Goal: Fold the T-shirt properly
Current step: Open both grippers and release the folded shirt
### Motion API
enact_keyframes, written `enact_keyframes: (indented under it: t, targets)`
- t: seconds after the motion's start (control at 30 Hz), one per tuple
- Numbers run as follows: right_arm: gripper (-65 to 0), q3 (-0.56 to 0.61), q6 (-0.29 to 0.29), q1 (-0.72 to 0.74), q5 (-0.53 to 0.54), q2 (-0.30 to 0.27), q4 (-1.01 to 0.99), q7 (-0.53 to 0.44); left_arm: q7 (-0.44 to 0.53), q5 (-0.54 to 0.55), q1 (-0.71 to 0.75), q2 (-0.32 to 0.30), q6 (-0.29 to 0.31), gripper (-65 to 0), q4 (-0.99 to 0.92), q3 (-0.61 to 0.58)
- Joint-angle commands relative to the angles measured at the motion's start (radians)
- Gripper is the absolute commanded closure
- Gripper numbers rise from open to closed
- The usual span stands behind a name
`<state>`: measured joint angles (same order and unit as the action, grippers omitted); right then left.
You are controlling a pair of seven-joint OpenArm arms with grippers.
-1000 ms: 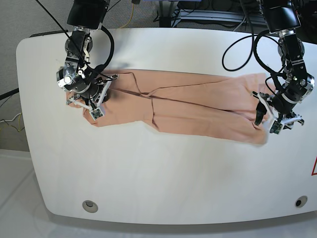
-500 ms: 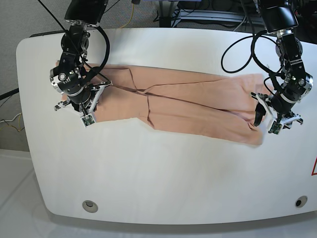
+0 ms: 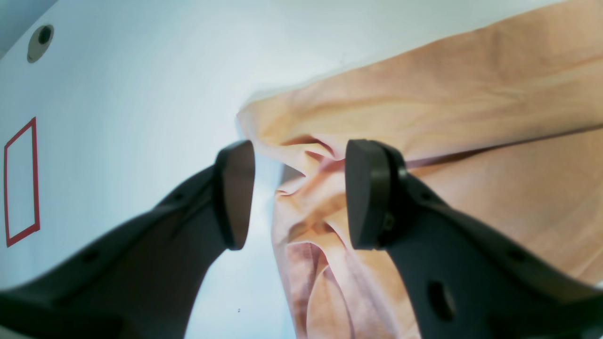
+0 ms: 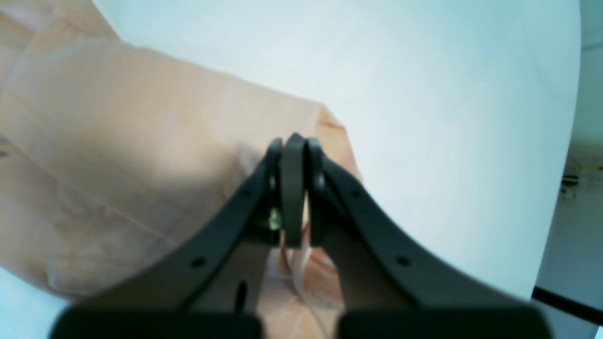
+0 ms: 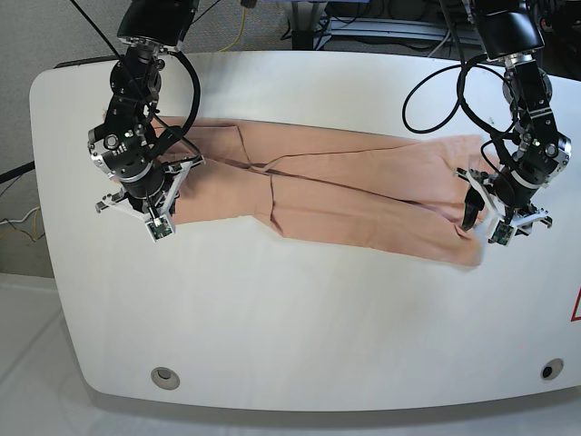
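The peach T-shirt (image 5: 345, 191) lies as a long folded strip across the white table (image 5: 300, 318), running from back left to front right. My right gripper (image 5: 154, 218) is at the strip's left end, near its front corner. In the right wrist view that gripper (image 4: 294, 141) is shut, with the T-shirt (image 4: 141, 117) pinched in folds under its fingers. My left gripper (image 5: 490, 222) hovers over the strip's right end. The left wrist view shows it (image 3: 299, 193) open, its fingers astride the crumpled edge of the T-shirt (image 3: 471, 94) without pressing it.
Two round holes (image 5: 164, 375) (image 5: 551, 370) sit near the table's front edge. A red mark (image 5: 576, 309) shows at the right edge, and a red rectangle (image 3: 21, 183) appears in the left wrist view. Cables (image 5: 436, 82) hang at the back.
My right gripper has moved left and toward the front, drawing the shirt's left end out flatter and longer. My left gripper has barely shifted and stays open.
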<state>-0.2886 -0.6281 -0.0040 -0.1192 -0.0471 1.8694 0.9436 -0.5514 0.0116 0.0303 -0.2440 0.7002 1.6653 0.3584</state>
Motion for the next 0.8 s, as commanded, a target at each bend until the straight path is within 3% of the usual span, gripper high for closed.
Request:
enact_keyframes:
  t: [0.0,0.77]
  targets:
    - [0.0,-0.002,0.006,0.014,0.008,-0.004,0.017,-0.018,0.026,0.014,-0.016,-0.010,-0.004,-28.0,0.019,0.004]
    - [0.0,-0.002,0.004,0.005,0.010,-0.004,0.023,-0.018,0.027,0.015,0.020,0.001,-0.004,-28.0,0.019,0.031]
